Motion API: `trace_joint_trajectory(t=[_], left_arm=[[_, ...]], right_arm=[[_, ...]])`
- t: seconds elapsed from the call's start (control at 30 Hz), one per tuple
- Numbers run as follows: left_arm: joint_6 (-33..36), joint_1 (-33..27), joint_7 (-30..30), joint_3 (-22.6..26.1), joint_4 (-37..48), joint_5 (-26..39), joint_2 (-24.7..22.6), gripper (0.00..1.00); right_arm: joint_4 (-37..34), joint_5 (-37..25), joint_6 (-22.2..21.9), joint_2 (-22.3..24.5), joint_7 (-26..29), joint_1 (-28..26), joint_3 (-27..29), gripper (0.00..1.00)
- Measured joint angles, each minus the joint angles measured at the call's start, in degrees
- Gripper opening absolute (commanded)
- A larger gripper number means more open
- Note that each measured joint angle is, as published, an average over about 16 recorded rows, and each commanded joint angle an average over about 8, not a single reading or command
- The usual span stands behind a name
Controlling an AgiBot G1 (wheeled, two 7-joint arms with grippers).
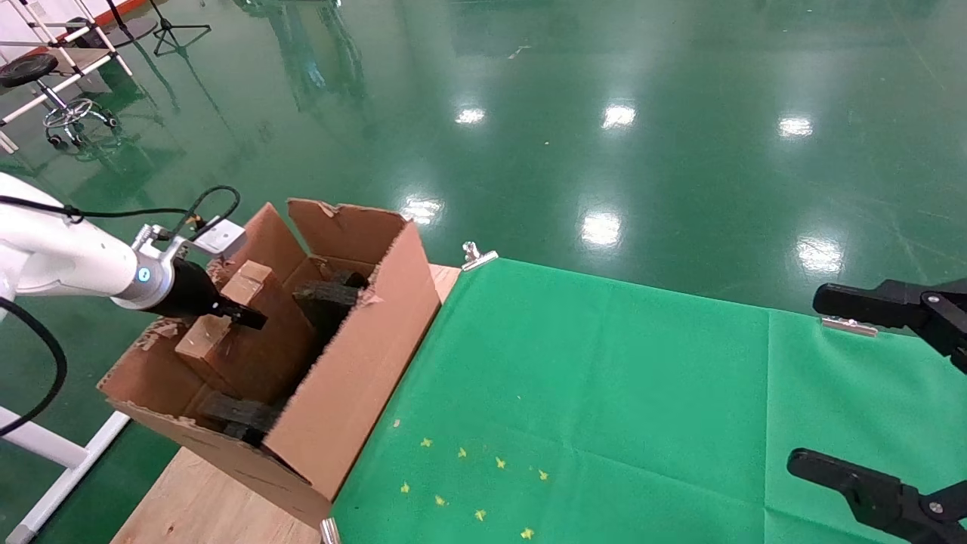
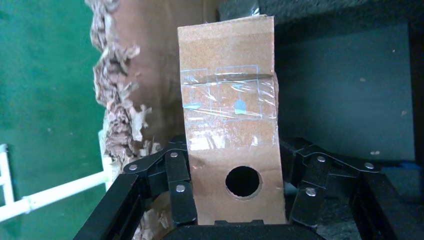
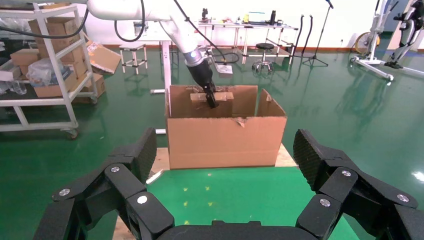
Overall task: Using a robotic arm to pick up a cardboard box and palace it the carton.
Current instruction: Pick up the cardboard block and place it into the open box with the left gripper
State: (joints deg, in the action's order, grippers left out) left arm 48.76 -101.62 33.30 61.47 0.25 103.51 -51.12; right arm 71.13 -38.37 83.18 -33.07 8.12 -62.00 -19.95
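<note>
Brown taped cardboard box point(image 2: 232, 135), clamped by left gripper point(image 2: 235, 195) fingers point(image 2: 181, 190), inside ragged corrugated carton point(image 1: 355, 378).

The carton point(image 1: 355, 363) stands on the table's point(image 1: 604, 393) left edge. The cardboard box point(image 1: 227, 317) sits inside it, between foam pieces point(image 1: 329, 298), the left pincer point(image 1: 245, 316) around it.

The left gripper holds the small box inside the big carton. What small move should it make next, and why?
Probably lower it a little more before letting go. The left gripper is shut on the cardboard box, which sits tilted, inside the carton with its upper end no higher than the rim and black foam pieces beside it. The right gripper waits open over the green cloth.
</note>
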Motion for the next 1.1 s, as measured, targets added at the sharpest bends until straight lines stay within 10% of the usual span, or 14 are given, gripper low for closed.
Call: trace_joint_trajectory(t=[0.3,0.57,1.1], left_arm=[[-1.7,2.7,0.1,-0.8,-0.1,-1.1,-0.4,0.04],[-3.3,4.0,0.1,-1.3,-0.3,-1.9,-0.6,1.0],[-3.5,3.9,0.1,-1.4,-0.4,-2.0,-0.6,1.0]], right_arm=[[0.0,0.0,0.0,0.0,0.0,0.0,0.0,1.0],[0.0,0.0,0.0,0.0,0.0,0.0,0.0,1.0],[0.0,0.0,0.0,0.0,0.0,0.0,0.0,1.0]])
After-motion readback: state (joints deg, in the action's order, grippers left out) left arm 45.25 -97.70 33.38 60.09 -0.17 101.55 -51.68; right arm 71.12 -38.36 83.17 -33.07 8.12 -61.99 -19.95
